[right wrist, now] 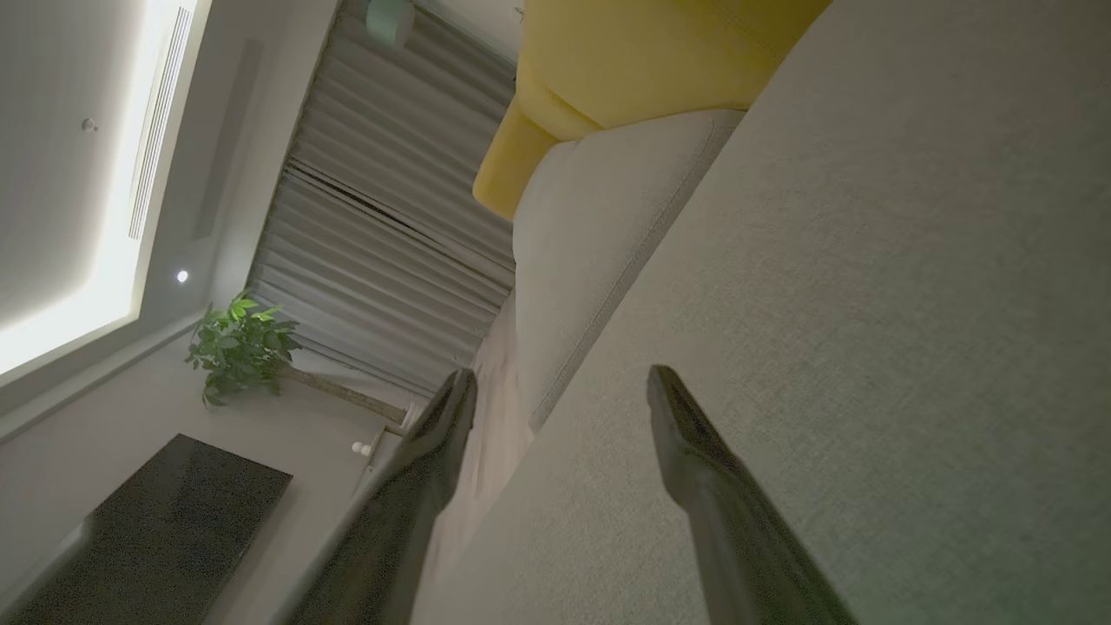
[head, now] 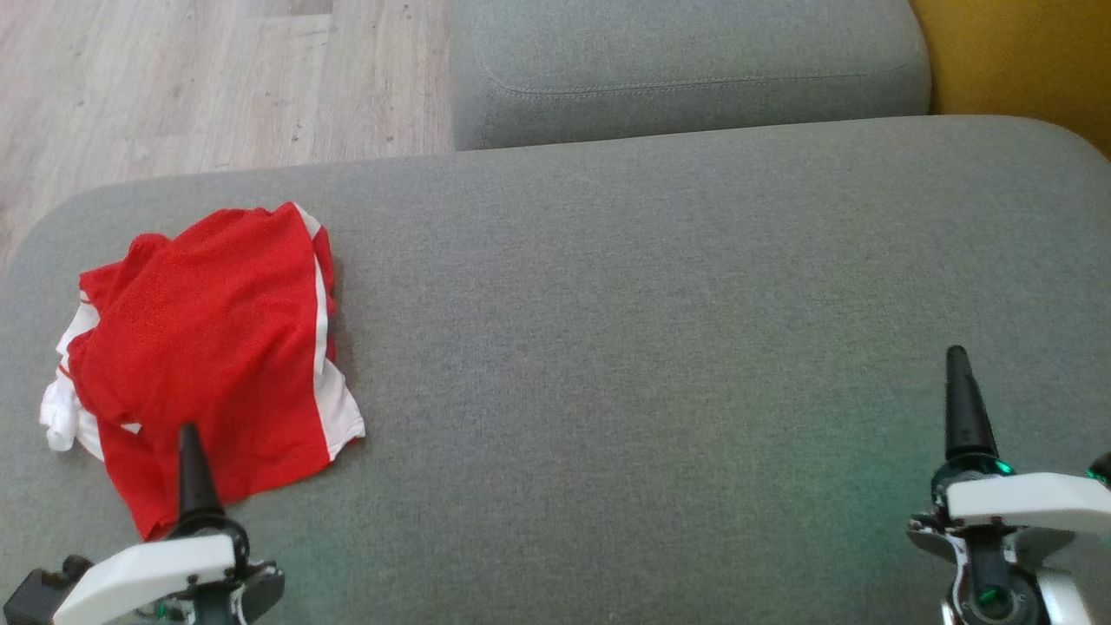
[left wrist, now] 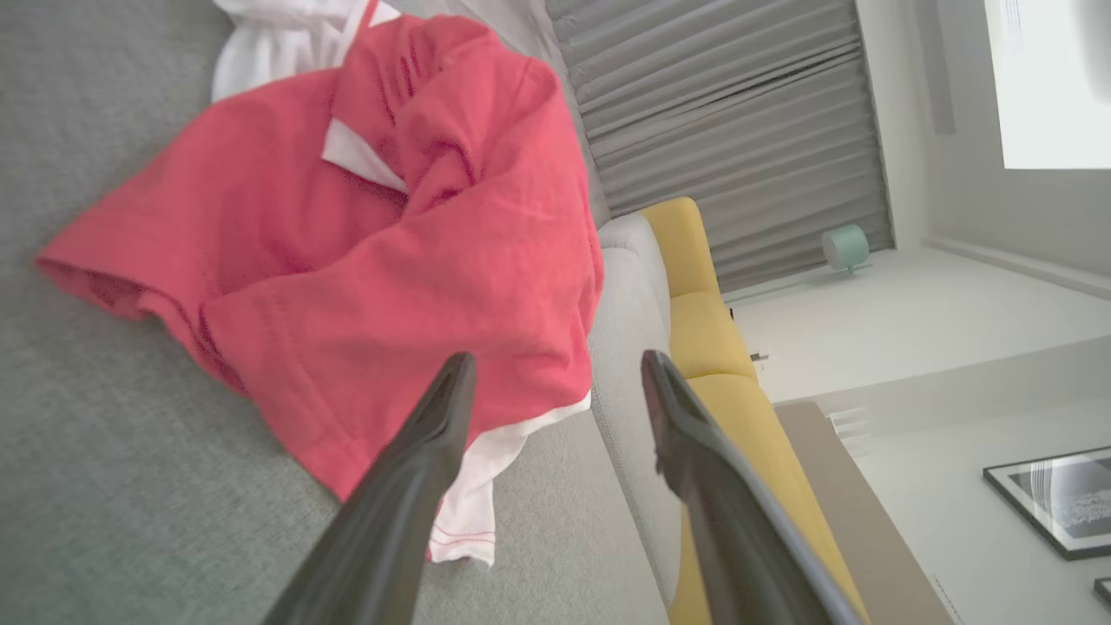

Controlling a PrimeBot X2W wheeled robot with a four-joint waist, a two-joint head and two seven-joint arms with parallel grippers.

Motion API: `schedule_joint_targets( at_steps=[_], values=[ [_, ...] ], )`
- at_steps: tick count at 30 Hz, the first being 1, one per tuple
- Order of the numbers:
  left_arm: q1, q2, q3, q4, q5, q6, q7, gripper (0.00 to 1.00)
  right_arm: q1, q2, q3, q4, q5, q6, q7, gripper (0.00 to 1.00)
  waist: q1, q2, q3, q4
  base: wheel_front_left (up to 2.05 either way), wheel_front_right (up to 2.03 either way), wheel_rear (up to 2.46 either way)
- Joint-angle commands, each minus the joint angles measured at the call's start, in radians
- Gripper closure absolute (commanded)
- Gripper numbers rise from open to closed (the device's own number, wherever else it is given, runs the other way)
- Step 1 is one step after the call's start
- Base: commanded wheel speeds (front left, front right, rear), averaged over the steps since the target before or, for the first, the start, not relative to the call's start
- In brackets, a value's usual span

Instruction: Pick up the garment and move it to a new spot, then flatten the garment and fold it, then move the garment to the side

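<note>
Clearly crumpled, the red knit garment with white side panels and white trim [head: 208, 347] lies in a loose heap on the left part of the broad grey fabric sofa cushion [head: 651, 304], close to that cushion's left edge. Its layers are doubled over one another, with a sleeve or hem turned out towards the robot, so it is neither flat nor folded. Judged from that, the first step, lifting it to a new spot, is not yet done.

Just at the near side of the heap is the left gripper [left wrist: 557, 360]. In the head view one dark finger overlaps the garment's near hem, and in the left wrist view the jaws stand wide apart and hold nothing, one finger in front of the red cloth and the other in front of the cushion's edge. That position probably suits a reach into the near folds.

Well apart, over bare cushion at the right, hangs the right gripper [right wrist: 562, 375], its jaws likewise spread and empty. The open stretch of grey fabric between the two arms looks like a likely place to spread the cloth out.

Beyond the cushion sits a second grey upholstered cushion [head: 686, 69], with mustard-yellow upholstery [head: 1015, 52] at the far right and pale wooden floorboards [head: 174, 78] at the far left.
</note>
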Motion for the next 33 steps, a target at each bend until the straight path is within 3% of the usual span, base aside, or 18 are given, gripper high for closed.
schedule_joint_targets(
  at_steps=[1, 13, 33],
  values=[
    [-0.044, 0.008, 0.002, -0.049, 0.038, 0.002, -0.011, 0.0, -0.055, -0.007, 0.017, -0.051, -0.053, 0.0, -0.013, 0.0, 0.0, 0.0, 0.001, 0.0, 0.0, 0.0, 0.0],
    [-0.04, 0.009, -0.058, -0.108, 0.24, 0.013, -0.046, 0.0, -0.051, -0.007, 0.069, -0.083, -0.297, 0.0, -0.049, 0.0, 0.0, 0.0, 0.007, -0.003, 0.0, 0.0, 0.0],
    [-0.038, 0.011, -0.148, -0.09, 0.525, 0.004, -0.103, 0.0, -0.053, -0.008, 0.111, -0.089, -0.608, 0.0, -0.105, 0.0, 0.0, 0.0, 0.011, -0.015, 0.0, 0.0, 0.0]
  ],
)
